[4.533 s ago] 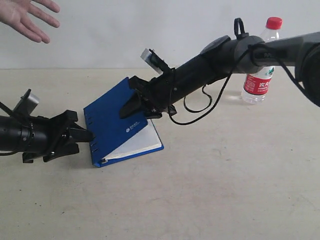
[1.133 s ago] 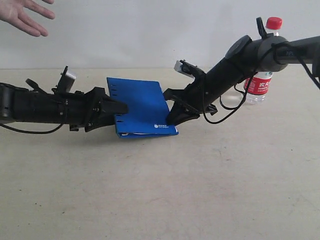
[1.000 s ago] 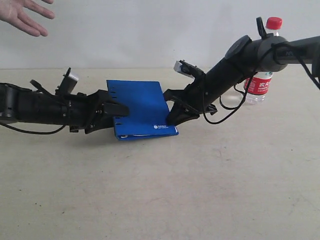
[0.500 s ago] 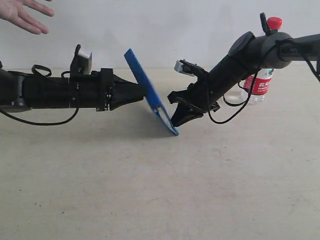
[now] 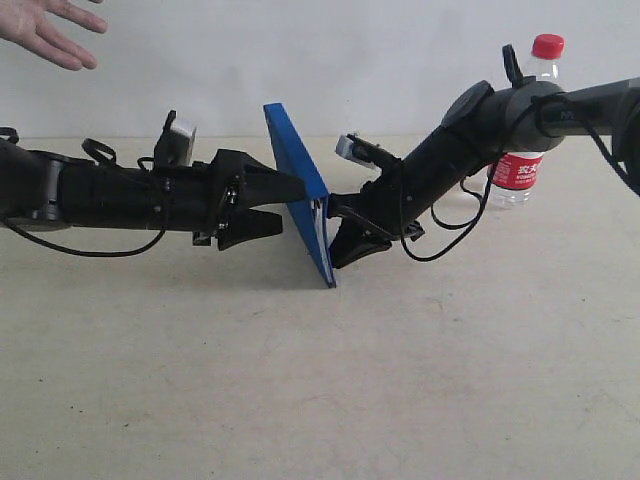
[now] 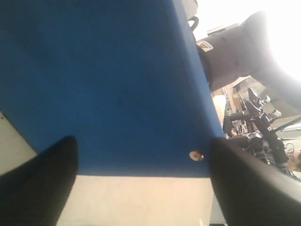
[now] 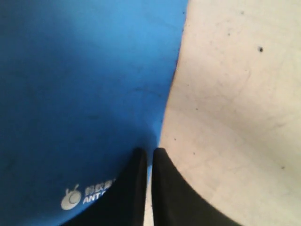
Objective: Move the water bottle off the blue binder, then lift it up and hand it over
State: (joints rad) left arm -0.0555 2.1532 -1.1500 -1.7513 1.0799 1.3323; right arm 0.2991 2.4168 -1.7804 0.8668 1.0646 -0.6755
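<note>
The blue binder stands almost upright on its lower edge, tilted, between the two arms. My right gripper is shut against the binder's lower corner; in the right wrist view its jaws are closed at the blue cover next to the white logo. My left gripper is open, its upper finger against the binder's back face. In the left wrist view the fingers stand wide apart around the binder. The water bottle stands upright on the table behind the right arm, apart from the binder.
A person's open hand hovers at the top left. The beige table stretches in front of the arms, and a white wall stands behind. The right arm's cable loops down near the bottle.
The binder has tipped from lying flat to nearly upright and shifted slightly right. The left gripper, partly open about a second ago, has opened further. The right gripper has closed against the lower corner.
</note>
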